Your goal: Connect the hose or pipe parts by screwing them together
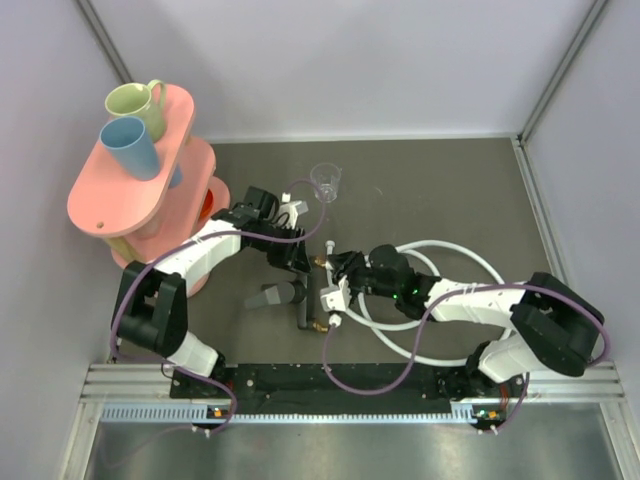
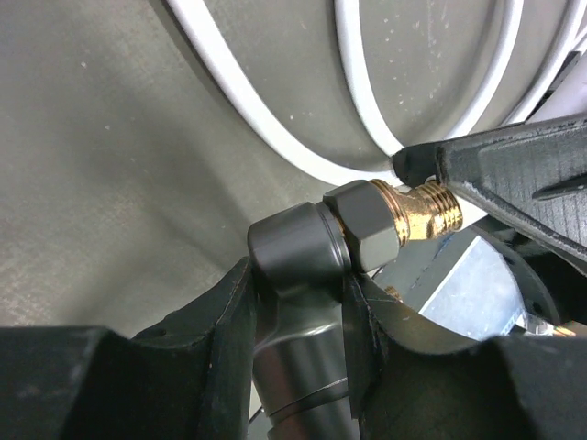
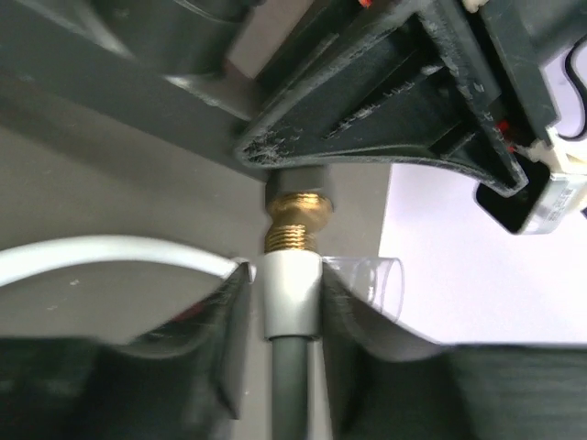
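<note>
My left jaws are clamping the black T-shaped fitting (image 2: pixel 367 225) by its dark body. My right jaws are gripping the white end connector (image 3: pixel 292 289) of the white hose (image 1: pixel 470 258), holding it against the fitting's brass thread (image 3: pixel 295 220). The hose is lying looped on the table (image 1: pixel 430 180).
</note>
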`<action>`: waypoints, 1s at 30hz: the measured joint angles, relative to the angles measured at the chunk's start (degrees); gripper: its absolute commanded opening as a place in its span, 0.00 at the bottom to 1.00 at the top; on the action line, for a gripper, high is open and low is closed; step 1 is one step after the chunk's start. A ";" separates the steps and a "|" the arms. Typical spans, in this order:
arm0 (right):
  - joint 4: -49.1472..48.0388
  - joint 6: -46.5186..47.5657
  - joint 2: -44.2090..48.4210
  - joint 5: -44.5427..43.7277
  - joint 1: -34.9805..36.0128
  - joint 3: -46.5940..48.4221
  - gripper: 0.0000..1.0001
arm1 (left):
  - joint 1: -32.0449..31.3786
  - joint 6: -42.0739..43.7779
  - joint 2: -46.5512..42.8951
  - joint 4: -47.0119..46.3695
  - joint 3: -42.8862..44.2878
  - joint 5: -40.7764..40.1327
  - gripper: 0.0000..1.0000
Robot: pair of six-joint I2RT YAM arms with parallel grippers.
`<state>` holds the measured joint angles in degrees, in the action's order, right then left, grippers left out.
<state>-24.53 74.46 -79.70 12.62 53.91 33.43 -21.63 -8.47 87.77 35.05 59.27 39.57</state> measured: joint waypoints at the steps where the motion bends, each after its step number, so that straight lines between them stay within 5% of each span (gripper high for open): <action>1: -0.63 -0.24 -0.59 0.04 0.00 0.35 0.00 | 0.00 0.02 0.04 0.04 0.00 0.02 0.00; 6: -1.86 -5.14 -2.69 -1.36 -0.02 1.97 0.00 | 0.35 -0.13 -0.11 -1.09 -0.33 -1.53 0.00; 11: 9.01 -19.61 -4.13 -2.01 -1.01 9.60 0.00 | -0.42 -1.90 -4.72 -8.46 -5.14 -5.53 0.00; 21: 21.77 -66.88 -10.97 27.71 -16.48 24.48 0.00 | -5.86 -6.62 -19.65 -30.34 -18.71 -19.69 0.00; 27: 20.55 -90.44 -18.56 40.52 -20.33 28.09 0.00 | -7.87 -6.40 -25.35 -38.18 -25.97 -25.27 0.00; 30: 11.21 -105.35 -22.64 46.10 -21.68 26.53 0.05 | -8.28 -5.95 -26.40 -39.39 -27.54 -27.34 0.00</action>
<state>-13.32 -30.89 -102.35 58.72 32.23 59.96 -29.91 -14.41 61.36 -4.34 31.73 12.23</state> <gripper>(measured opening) 0.224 0.413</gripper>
